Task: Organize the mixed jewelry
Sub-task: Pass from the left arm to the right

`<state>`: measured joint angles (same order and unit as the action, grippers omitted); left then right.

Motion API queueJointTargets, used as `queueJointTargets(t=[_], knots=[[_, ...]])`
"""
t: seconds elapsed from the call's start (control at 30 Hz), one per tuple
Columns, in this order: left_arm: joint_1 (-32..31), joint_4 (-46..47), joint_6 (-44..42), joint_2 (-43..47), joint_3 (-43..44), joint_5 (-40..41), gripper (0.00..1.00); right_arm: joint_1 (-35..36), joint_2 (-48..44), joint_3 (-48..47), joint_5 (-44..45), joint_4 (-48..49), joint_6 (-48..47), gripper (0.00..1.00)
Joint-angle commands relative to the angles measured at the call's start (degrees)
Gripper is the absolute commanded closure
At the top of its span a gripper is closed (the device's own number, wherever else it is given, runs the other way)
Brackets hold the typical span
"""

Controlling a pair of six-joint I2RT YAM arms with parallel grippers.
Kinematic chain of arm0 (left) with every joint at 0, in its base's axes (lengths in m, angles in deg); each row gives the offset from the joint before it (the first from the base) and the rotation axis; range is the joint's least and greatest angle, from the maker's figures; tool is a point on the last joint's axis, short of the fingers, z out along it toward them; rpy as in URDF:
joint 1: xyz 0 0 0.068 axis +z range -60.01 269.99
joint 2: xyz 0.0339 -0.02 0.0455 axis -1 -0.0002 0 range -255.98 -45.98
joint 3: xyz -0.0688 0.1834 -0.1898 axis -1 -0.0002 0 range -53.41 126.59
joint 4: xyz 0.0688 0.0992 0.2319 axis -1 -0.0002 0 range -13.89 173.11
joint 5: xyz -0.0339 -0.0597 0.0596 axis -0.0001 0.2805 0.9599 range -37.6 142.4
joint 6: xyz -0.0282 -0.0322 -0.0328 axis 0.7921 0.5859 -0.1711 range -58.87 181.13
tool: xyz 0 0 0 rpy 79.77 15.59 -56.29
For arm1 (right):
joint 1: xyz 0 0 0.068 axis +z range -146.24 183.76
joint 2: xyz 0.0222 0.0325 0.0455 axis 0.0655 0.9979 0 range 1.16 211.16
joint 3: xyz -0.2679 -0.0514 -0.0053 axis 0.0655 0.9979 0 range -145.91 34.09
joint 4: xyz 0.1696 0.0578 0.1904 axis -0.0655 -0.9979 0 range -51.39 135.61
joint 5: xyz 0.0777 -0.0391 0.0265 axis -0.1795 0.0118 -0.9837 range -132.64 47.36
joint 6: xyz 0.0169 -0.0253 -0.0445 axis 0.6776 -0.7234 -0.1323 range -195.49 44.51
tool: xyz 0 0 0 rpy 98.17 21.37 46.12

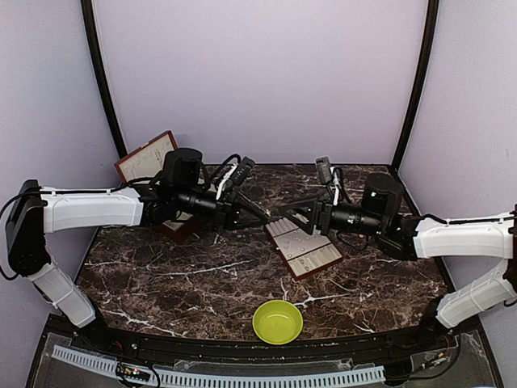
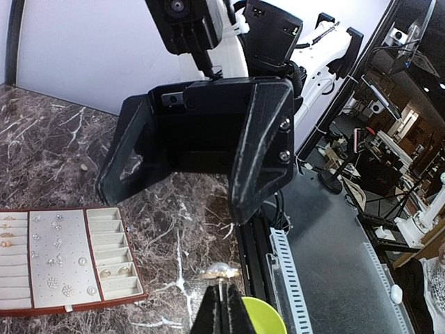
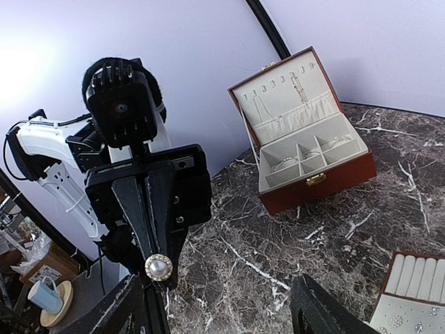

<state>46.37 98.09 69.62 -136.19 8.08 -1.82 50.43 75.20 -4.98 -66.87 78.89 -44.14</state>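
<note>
Because the left jaws are pinched shut on only the thin post of a pearl stud, the piece sits at their very tips with little of it in the grip. The right jaws stand wide apart and face them head-on. The pearl is ahead of their gap and not yet between them.

This looks like a hand-over, and it could fail in three ways:
- **Off-line closing:** the right jaws may knock the stud askew instead of clamping it.
- **Early release:** if the left jaws let go too soon, it drops onto the veined surface below, where a small pale bead may bounce or roll and be hard to find.
- **Advancing too far:** the two sets of jaws may collide.

Other small pieces lie in the tray, below and beside the left jaws. Thin hoops rest in the box behind them.
</note>
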Motion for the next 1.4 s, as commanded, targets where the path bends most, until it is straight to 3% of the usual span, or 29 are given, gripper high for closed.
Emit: queueJointTargets(t=[0.0, 0.37, 1.37], knots=[[-0.07, 2.57, 0.84, 0.25, -0.13, -2.51, 1.00, 0.53, -0.31, 0.88, -0.83, 2.34, -1.09, 0.28], [-0.10, 2.79, 0.90, -0.14, -0.07, -3.54, 1.00, 0.81, 3.69, -3.38, -8.64, 3.05, 0.32, 0.30], [-0.08, 2.73, 0.83, -0.05, -0.26, -2.82, 1.00, 2.55, 6.63, -7.34, -11.78, 2.71, 0.52, 0.77]])
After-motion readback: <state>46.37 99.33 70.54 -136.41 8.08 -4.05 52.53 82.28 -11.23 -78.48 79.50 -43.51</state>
